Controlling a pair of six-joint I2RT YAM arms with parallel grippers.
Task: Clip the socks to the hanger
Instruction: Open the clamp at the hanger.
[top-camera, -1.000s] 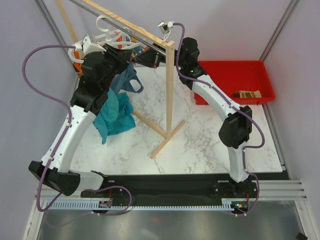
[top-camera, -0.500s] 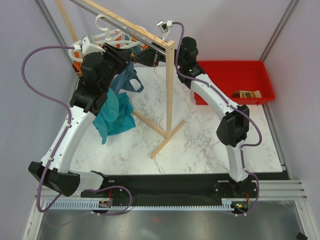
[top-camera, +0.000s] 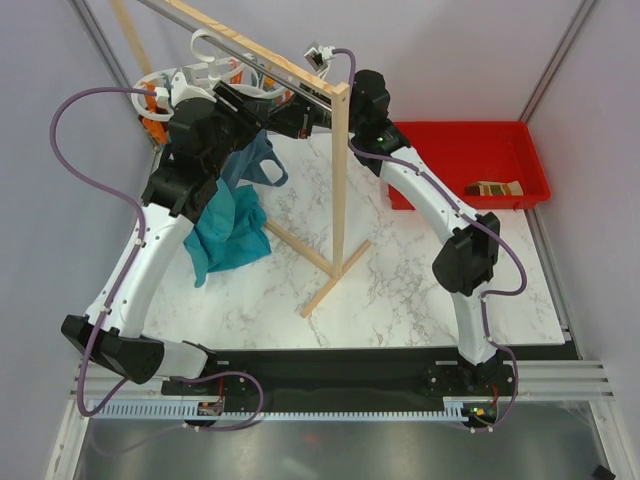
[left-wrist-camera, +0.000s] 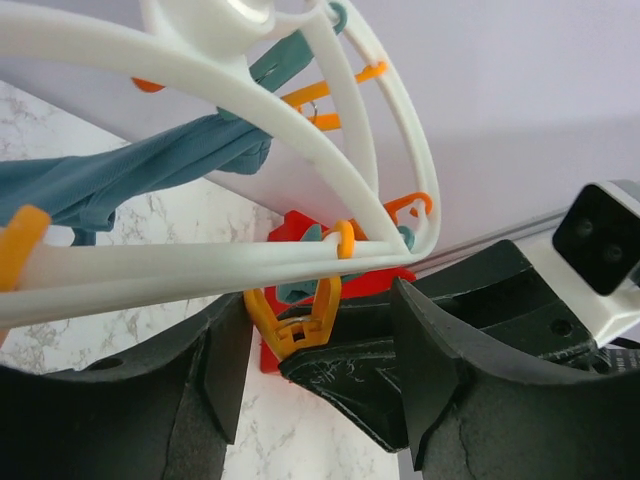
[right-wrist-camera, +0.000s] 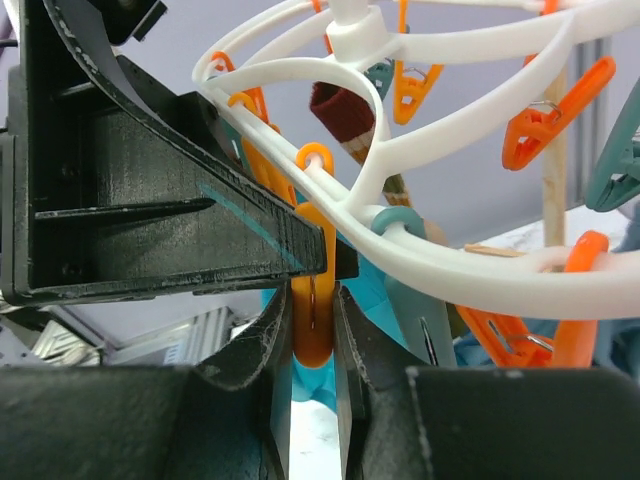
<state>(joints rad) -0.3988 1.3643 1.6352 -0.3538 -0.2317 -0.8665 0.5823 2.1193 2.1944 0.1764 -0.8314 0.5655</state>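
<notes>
The white hanger (top-camera: 205, 75) with orange clips hangs from the wooden rail at the back left. In the right wrist view my right gripper (right-wrist-camera: 313, 335) is shut on one orange clip (right-wrist-camera: 313, 295) below the hanger's ring (right-wrist-camera: 470, 265). My left gripper (left-wrist-camera: 325, 375) stands open, with the same orange clip (left-wrist-camera: 295, 320) between its fingers and touching neither. A black finger of the right gripper reaches into that gap. One striped sock (top-camera: 493, 188) lies in the red bin. A brown and cream striped piece (right-wrist-camera: 345, 112), apparently a sock, hangs among the rings.
Teal cloths (top-camera: 232, 225) hang from the hanger down to the marble table. The wooden rack's post (top-camera: 340, 170) and its crossed feet stand mid-table, just right of both grippers. The red bin (top-camera: 460, 130) sits at the back right.
The left wrist has barely moved at the hanger. The right gripper has edged left toward it. The sock in the bin has not moved.
</notes>
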